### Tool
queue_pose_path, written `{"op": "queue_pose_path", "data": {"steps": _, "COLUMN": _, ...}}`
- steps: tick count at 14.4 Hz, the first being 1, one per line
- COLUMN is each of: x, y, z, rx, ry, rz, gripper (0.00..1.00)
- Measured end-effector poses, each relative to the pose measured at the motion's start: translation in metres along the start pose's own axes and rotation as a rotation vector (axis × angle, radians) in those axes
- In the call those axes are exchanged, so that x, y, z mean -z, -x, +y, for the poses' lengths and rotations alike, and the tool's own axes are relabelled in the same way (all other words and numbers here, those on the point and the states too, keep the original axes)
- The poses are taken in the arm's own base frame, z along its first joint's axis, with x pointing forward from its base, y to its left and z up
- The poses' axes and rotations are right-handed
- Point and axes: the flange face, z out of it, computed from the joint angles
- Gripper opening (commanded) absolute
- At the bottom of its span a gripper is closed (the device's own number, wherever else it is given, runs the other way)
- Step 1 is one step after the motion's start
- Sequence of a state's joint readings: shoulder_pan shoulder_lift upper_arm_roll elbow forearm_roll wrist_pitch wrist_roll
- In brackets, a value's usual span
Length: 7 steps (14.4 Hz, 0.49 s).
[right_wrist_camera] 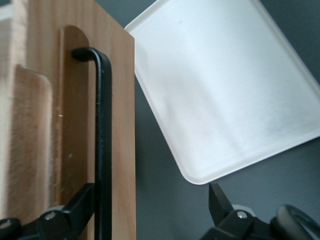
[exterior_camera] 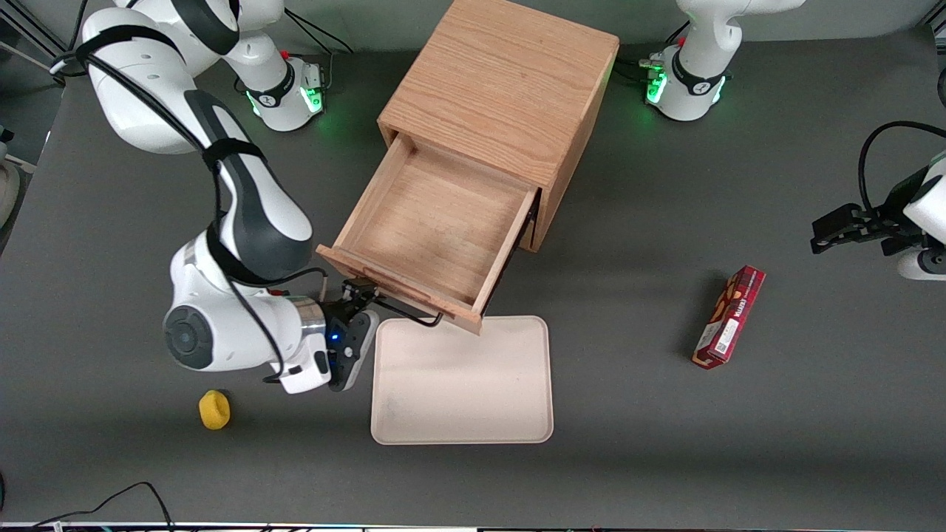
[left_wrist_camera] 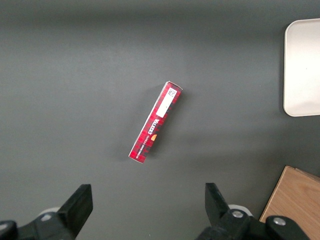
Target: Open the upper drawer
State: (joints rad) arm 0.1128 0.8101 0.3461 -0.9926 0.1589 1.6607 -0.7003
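The upper drawer (exterior_camera: 436, 222) stands pulled far out of the oak cabinet (exterior_camera: 502, 81), its plain wooden box bare inside. Its long black wire handle (exterior_camera: 410, 314) runs along the flat front (exterior_camera: 399, 284). My right gripper (exterior_camera: 360, 295) is at the handle's end toward the working arm. In the right wrist view the gripper (right_wrist_camera: 150, 200) is open wide: one finger (right_wrist_camera: 80, 205) lies against the handle (right_wrist_camera: 102, 140) by the drawer front (right_wrist_camera: 120, 125), the other finger (right_wrist_camera: 219, 205) is well apart over the table. The bottom drawer is hidden.
A cream tray (exterior_camera: 462, 380) lies on the table just in front of the open drawer, also in the right wrist view (right_wrist_camera: 225, 85). A yellow object (exterior_camera: 214, 410) lies near the working arm. A red box (exterior_camera: 729, 318) lies toward the parked arm's end.
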Motion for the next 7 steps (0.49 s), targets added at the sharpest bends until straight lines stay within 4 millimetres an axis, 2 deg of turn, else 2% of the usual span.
{"op": "queue_pose_path", "data": {"steps": 2, "x": 0.021, "y": -0.003, "z": -0.001, "rx": 0.006, "ry": 0.013, "rz": 0.035, "gripper": 1.00}}
{"op": "queue_pose_path", "data": {"steps": 4, "x": 0.048, "y": -0.010, "z": -0.011, "rx": 0.025, "ry": 0.040, "rz": 0.078, "gripper": 1.00}}
{"op": "queue_pose_path", "data": {"steps": 5, "x": 0.068, "y": -0.015, "z": -0.022, "rx": 0.028, "ry": 0.063, "rz": 0.103, "gripper": 1.00}}
{"op": "queue_pose_path", "data": {"steps": 7, "x": 0.125, "y": -0.020, "z": -0.063, "rx": -0.037, "ry": 0.109, "rz": 0.152, "gripper": 1.00}}
